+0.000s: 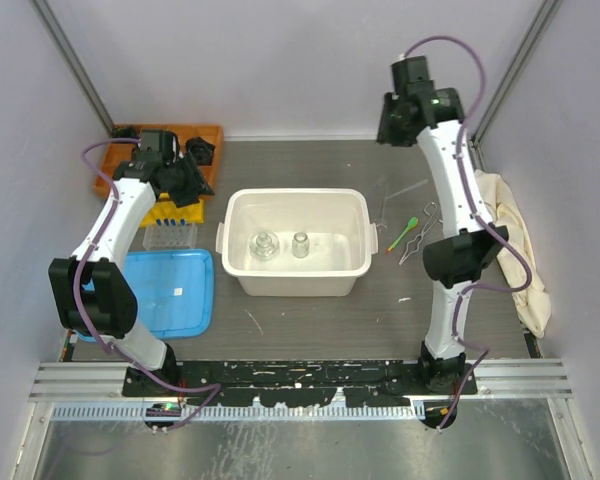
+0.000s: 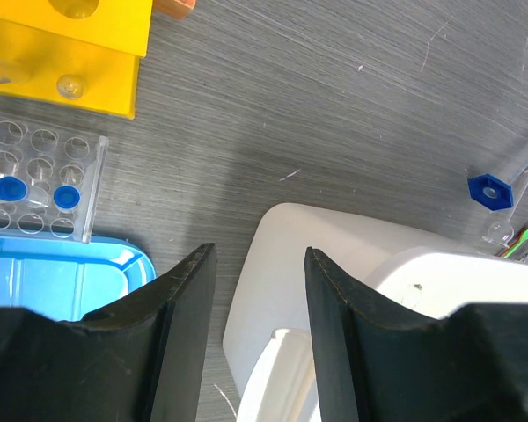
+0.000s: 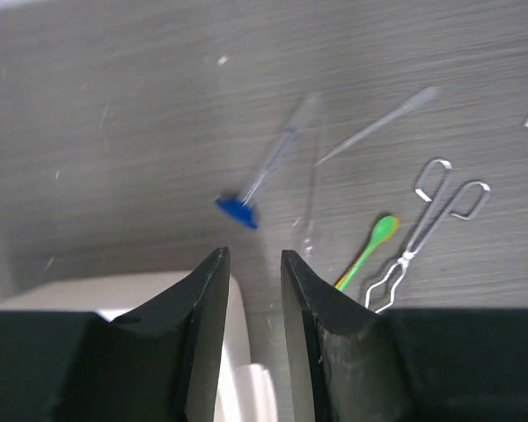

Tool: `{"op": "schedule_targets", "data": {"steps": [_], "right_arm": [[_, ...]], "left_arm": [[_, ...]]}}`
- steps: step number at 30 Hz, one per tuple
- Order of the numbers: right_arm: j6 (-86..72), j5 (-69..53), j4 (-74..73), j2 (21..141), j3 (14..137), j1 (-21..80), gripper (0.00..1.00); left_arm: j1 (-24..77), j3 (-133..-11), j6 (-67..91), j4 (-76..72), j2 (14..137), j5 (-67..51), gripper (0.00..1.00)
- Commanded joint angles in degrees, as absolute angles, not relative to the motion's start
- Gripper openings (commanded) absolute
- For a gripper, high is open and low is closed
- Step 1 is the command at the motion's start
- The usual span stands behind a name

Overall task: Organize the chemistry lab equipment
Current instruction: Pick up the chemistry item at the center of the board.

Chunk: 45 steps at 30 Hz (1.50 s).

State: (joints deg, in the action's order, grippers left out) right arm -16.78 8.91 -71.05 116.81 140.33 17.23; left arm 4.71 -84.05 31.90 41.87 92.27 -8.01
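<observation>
Nearest, at left: blue tray [image 1: 185,300] flat on table. Centre: white tub [image 1: 300,280] with small glass flask [image 1: 265,245] and glass jar [image 1: 301,244] inside, side by side, not touching. Just beyond the tray: clear tube rack [image 2: 35,176], blue caps [image 2: 66,196] in a few holes; yellow rack [image 2: 79,48] right behind it. Right of tub: green spoon [image 3: 374,242] just beside metal forceps [image 3: 422,233], both flat on table; cream cloth [image 1: 520,250] at right edge. Farther back: blue-capped glass tube [image 3: 268,167] and thin pipette [image 3: 378,127] lying on table, blurred. Far left corner: orange tray [image 1: 205,135]. Left gripper [image 2: 258,255] above tub's left rim, jaws spread, nothing between. Right gripper [image 3: 253,255] raised over tub's far right corner, jaws narrowly parted, empty.
</observation>
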Motion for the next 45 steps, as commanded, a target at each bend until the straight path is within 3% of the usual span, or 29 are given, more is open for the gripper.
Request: {"op": "schedule_targets", "data": {"steps": [1,4,12,23,45], "right_arm": [[-18.72,7.86,-63.88,111.75,139.28,11.49,0.36],[-20.09,5.93,-59.43,113.55,135.45,8.82,0.37],[-20.60,-0.29,-64.14,129.43,144.85,7.43,0.42],[-19.64,-1.92,-59.95,132.24,132.51,6.42,0.44],[-20.19,-5.91,-51.54,142.38,137.38,-0.35,0.44]], "left_arm": [[4.82,-85.90,31.71,39.48,90.71,-9.09,0.46],[4.96,-86.83,32.03,39.59,91.21,-9.38,0.46],[5.05,-88.22,32.01,39.82,91.39,-8.71,0.46],[5.19,-90.32,31.73,41.20,93.05,-8.19,0.46],[5.72,-90.09,32.08,42.54,92.90,-5.07,0.46]]}}
